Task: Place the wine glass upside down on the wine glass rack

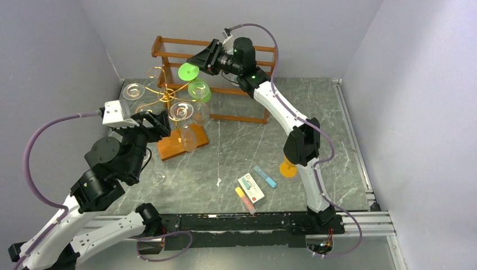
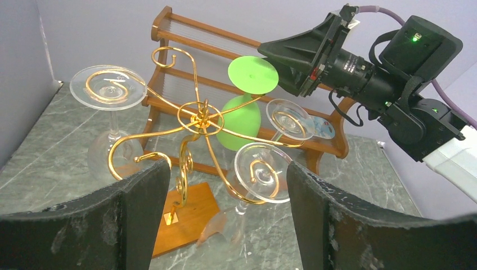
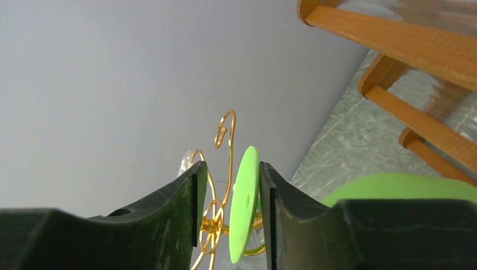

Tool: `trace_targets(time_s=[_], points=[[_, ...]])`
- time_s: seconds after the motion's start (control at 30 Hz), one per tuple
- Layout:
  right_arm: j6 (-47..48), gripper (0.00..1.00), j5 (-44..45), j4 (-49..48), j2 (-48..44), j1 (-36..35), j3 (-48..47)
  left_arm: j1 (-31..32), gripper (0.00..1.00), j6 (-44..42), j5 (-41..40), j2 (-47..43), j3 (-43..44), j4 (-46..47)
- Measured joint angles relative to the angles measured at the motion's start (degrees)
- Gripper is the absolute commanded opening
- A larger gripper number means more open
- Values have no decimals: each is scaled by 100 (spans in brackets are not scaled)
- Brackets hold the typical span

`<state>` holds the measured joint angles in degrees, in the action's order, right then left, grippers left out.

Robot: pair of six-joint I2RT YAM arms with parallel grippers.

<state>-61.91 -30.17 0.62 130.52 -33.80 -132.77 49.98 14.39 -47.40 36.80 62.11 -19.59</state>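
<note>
The green wine glass (image 1: 189, 71) is tilted over the back of the gold wire rack (image 1: 167, 94), its foot uppermost and its bowl (image 2: 242, 121) below. My right gripper (image 1: 203, 58) is open around the foot (image 3: 244, 205). The disc leans on the right-hand finger (image 3: 270, 197), with a gap to the left one. My left gripper (image 2: 228, 169) is open and empty, high at the front left of the rack, far above its wooden base (image 1: 174, 145). Three clear glasses (image 2: 109, 87) hang upside down in the rack's spirals.
A two-tier wooden shelf (image 1: 250, 56) stands right behind the rack and under my right arm. A clear glass (image 1: 159, 178) lies near my left arm. An orange glass (image 1: 288, 169) and small cards and sticks (image 1: 251, 188) lie at the front right.
</note>
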Motion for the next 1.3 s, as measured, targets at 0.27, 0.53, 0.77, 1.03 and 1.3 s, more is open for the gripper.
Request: trace_targets(time_s=[0.27, 0.53, 0.77, 1.03, 1.3], points=[[599, 63, 155, 33, 249, 0, -319, 0, 80, 0, 0, 0, 0, -2], [1493, 69, 879, 216, 22, 20, -24, 0, 83, 0, 2, -13, 4, -39], [2074, 68, 1342, 177, -890, 37, 752, 0, 89, -4, 76, -31, 116, -197], [2833, 68, 2142, 116, -2938, 35, 2568, 0, 96, -35, 306, -94, 461, -476], [3753, 66, 3847, 1456, -4774, 39, 4413, 0, 96, -317, 1119, -310, 610, -555]])
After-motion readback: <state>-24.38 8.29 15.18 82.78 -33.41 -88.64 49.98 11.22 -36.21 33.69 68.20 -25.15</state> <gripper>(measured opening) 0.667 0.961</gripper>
